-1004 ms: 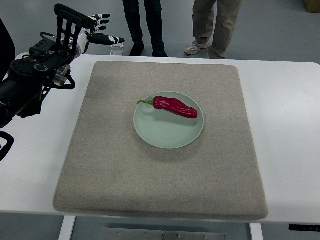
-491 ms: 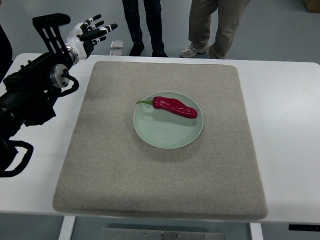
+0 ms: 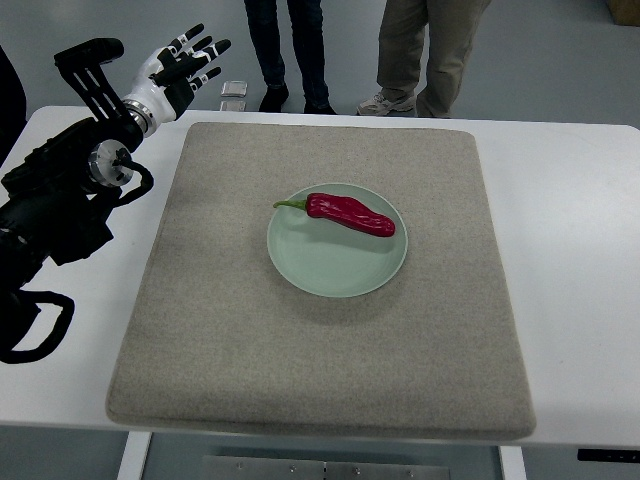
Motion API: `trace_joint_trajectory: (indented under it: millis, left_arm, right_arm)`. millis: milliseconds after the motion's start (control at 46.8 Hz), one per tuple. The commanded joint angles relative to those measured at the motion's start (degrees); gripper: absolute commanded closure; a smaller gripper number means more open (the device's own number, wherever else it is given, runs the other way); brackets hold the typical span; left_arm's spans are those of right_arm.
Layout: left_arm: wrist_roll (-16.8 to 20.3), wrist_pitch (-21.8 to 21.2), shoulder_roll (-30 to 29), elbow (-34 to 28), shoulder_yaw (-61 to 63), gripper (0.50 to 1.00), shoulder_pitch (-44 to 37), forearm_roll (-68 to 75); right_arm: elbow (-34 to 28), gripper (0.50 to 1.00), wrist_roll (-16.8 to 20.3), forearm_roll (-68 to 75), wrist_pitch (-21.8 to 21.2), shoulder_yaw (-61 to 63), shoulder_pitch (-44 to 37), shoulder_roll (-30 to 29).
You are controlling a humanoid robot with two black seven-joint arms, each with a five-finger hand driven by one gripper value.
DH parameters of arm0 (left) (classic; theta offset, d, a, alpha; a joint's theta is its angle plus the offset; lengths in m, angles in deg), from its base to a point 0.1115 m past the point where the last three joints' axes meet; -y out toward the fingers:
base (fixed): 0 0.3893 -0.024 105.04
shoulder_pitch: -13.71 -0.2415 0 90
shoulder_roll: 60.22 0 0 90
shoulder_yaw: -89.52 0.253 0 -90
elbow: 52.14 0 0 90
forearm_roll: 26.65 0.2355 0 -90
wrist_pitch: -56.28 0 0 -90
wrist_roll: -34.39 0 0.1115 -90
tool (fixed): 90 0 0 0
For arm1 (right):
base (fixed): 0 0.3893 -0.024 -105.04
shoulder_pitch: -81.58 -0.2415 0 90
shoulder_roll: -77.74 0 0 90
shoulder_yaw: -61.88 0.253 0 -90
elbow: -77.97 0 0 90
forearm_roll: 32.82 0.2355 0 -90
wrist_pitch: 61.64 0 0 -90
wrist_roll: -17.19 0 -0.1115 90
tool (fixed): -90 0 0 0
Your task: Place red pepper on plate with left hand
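A red pepper (image 3: 349, 213) with a green stem lies across the upper part of a pale green plate (image 3: 330, 265), which sits in the middle of the grey mat (image 3: 250, 330). My left hand (image 3: 181, 66) is raised at the far left corner of the table, well away from the plate, its fingers spread and holding nothing. The black left arm (image 3: 60, 195) runs down along the picture's left edge.
The mat lies on a white table (image 3: 570, 250). Two people's legs (image 3: 430, 50) stand beyond the far edge. A small silver object (image 3: 234, 91) rests near the far edge, beside my left hand.
My left hand has risen a little and turned, from pointing right along the far edge to pointing out past it with fingers spread. Pepper and plate have not moved.
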Motion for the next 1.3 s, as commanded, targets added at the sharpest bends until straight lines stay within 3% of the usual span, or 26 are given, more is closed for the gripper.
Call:
trace_joint_trajectory:
  millis: [0,833,1282]
  left_arm:
    - [0.0,-0.4,-0.1,0.0,-0.9,0.544,-0.1,0.0]
    - [0.0,-0.4,0.0,1.0,-0.7,0.542,-0.1,0.0]
    - [0.0,-0.4,0.9,1.0,-0.8,0.542,0.1,0.0]
  right_arm:
    - [0.0,0.568,0.0,0.0,0.0,-0.1,0.0,0.0]
    - [0.0,0.568,0.0,0.0,0.0,-0.1,0.0,0.0]
    - [-4.7,0.568,-0.3,-0.4,-1.0,0.0,0.0,0.0]
